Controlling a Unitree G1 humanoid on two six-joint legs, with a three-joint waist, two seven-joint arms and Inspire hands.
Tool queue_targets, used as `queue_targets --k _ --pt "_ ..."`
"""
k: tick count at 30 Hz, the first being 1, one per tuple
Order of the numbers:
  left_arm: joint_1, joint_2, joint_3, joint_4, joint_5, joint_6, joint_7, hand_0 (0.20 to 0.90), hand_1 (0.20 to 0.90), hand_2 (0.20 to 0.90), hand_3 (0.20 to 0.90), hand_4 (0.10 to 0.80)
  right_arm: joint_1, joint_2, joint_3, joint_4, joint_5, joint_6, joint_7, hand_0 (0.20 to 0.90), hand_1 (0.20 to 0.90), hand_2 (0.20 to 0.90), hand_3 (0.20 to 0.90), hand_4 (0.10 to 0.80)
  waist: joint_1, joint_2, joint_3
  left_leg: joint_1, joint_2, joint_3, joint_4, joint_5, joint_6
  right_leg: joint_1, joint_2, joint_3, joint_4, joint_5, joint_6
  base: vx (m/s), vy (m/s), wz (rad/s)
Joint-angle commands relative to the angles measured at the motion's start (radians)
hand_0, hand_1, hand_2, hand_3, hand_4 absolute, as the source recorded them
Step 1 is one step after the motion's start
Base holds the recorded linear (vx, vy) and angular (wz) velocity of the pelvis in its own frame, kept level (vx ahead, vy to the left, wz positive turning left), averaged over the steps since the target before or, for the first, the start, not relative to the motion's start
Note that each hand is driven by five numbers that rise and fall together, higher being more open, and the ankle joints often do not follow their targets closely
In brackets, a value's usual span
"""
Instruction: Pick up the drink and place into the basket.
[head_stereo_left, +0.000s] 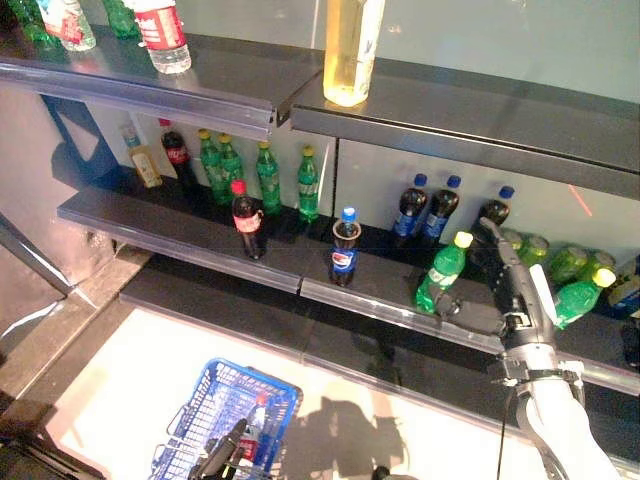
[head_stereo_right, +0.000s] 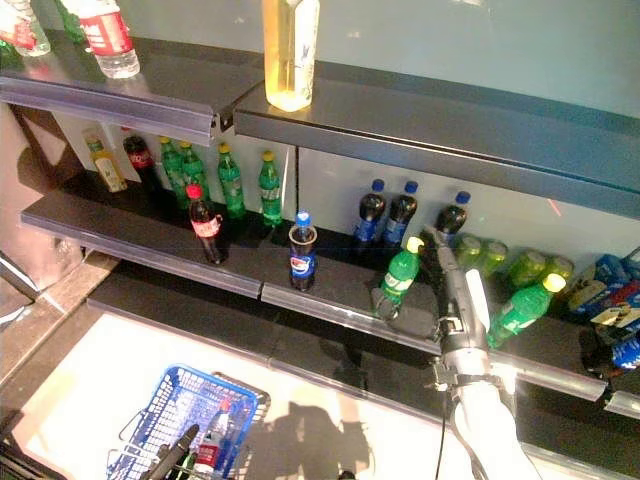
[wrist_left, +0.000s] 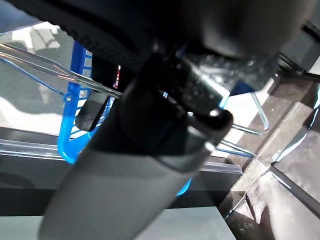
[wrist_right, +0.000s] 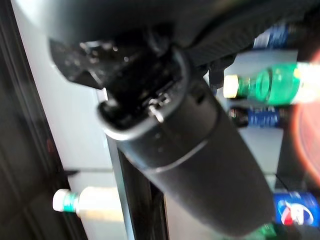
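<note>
My right robot hand (head_stereo_left: 520, 290) is up at the middle shelf (head_stereo_left: 180, 235), reaching in among the bottles; it sits just beside a tilted green bottle (head_stereo_left: 441, 272) with a yellow cap, between that one and a second green bottle (head_stereo_left: 580, 296) leaning further to my right; the fingers are wide open, not closed round the tilted bottle; the head views show the back of the hand and my right wrist view is filled by the dark bulk of the hand itself.

My left robot hand (head_stereo_left: 222, 455) is low at the bottom edge, at the rim of the blue basket (head_stereo_left: 215, 400) on the pale floor (head_stereo_left: 120, 390); in my left wrist view a thin wire handle (wrist_left: 60, 72) crosses close by the hand, but contact is not clear and the fingers' state cannot be read.

Inside the basket lies one clear bottle with a red label (head_stereo_left: 252, 432).

Elsewhere on the middle shelf: a cola bottle (head_stereo_left: 247, 220) with a red cap stands forward; a blue-capped dark bottle (head_stereo_left: 344, 250) stands near the front lip; a row of green bottles (head_stereo_left: 265, 175) stands behind; three dark blue-capped bottles (head_stereo_left: 425, 208) stand at the back.

On the top shelf (head_stereo_left: 430, 110) stands a tall yellow bottle (head_stereo_left: 352, 50).
</note>
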Motion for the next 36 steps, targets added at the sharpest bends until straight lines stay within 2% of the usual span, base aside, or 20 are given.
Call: queue_targets --k 1,4,10,16,17,20,25,30,36 --pt "-0.04 0.041 0.024 -0.089 0.045 -0.103 -0.098 0.3 0.3 0.3 0.2 0.1 -0.058 0.001 -0.092 -0.117 -0.053 -0.068 -0.124 0.9 0.9 0.9 0.9 0.8 0.026 0.0 -0.006 -0.009 0.005 -0.028 0.111 -0.093 0.016 -0.029 -0.034 -0.017 0.149 -0.079 0.005 0.036 0.016 0.01" --pt "-0.029 0.043 0.024 -0.088 0.05 -0.097 -0.094 0.3 0.3 0.3 0.2 0.1 -0.045 0.0 -0.097 -0.11 -0.101 -0.052 -0.18 0.9 0.9 0.9 0.9 0.8 0.024 0.005 0.001 -0.011 0.001 -0.027 0.126 -0.101 0.018 -0.036 -0.037 -0.02 0.167 -0.087 0.004 0.05 0.028 0.01" --pt "-0.02 0.047 0.015 -0.094 0.049 -0.088 -0.094 0.3 0.3 0.3 0.2 0.1 -0.034 -0.013 -0.076 -0.094 -0.082 -0.003 -0.201 0.9 0.9 0.9 0.9 0.8 0.023 0.01 0.012 -0.017 -0.005 -0.029 0.153 -0.109 0.02 -0.042 -0.041 -0.02 0.188 -0.095 0.002 0.064 0.018 0.0" --pt "-0.029 0.05 -0.04 -0.109 0.033 -0.092 -0.097 0.3 0.3 0.3 0.2 0.1 -0.07 -0.016 -0.022 -0.044 -0.074 -0.004 -0.268 0.9 0.9 0.9 0.9 0.8 0.028 0.026 0.053 -0.059 -0.014 -0.041 0.214 -0.119 0.023 -0.079 -0.052 -0.026 0.238 -0.104 -0.008 0.033 0.029 0.01" --pt "-0.046 0.052 -0.065 -0.114 0.021 -0.094 -0.088 0.3 0.3 0.3 0.2 0.1 -0.109 -0.018 -0.001 -0.027 -0.086 0.001 -0.328 0.9 0.9 0.9 0.9 0.8 0.032 0.032 0.075 -0.081 -0.016 -0.046 0.236 -0.121 0.024 -0.102 -0.058 -0.027 0.26 -0.106 -0.011 -0.011 0.035 0.01" --pt "-0.084 0.06 -0.103 -0.111 -0.002 -0.106 -0.079 0.3 0.3 0.3 0.2 0.1 -0.196 -0.017 0.023 0.024 -0.074 0.006 -0.399 0.9 0.9 0.9 0.9 0.8 0.04 0.041 0.115 -0.122 -0.019 -0.058 0.264 -0.12 0.025 -0.138 -0.067 -0.025 0.282 -0.103 -0.015 -0.055 0.031 -0.03" --pt "-0.129 0.069 -0.144 -0.117 -0.034 -0.13 -0.078 0.3 0.3 0.3 0.2 0.1 -0.304 -0.012 0.047 0.08 -0.068 0.018 -0.473 0.9 0.9 0.9 0.9 0.8 0.05 0.056 0.186 -0.169 -0.032 -0.078 0.292 -0.115 0.027 -0.173 -0.079 -0.023 0.302 -0.097 -0.022 -0.062 0.03 -0.01" --pt "-0.165 0.077 -0.162 -0.121 -0.064 -0.144 -0.098 0.3 0.3 0.3 0.2 0.1 -0.403 -0.005 0.038 0.143 -0.043 -0.01 -0.532 0.9 0.9 0.9 0.9 0.8 0.062 0.076 0.262 -0.24 -0.047 -0.103 0.349 -0.113 0.032 -0.234 -0.095 -0.022 0.353 -0.094 -0.032 -0.081 0.024 -0.02" --pt "-0.204 0.083 -0.191 -0.136 -0.09 -0.147 -0.126 0.3 0.3 0.3 0.2 0.1 -0.57 -0.017 0.046 0.214 -0.036 0.02 -0.578 0.9 0.9 0.9 0.9 0.8 0.075 0.106 0.336 -0.299 -0.069 -0.131 0.379 -0.101 0.037 -0.28 -0.106 -0.018 0.377 -0.087 -0.042 -0.054 0.015 0.01"
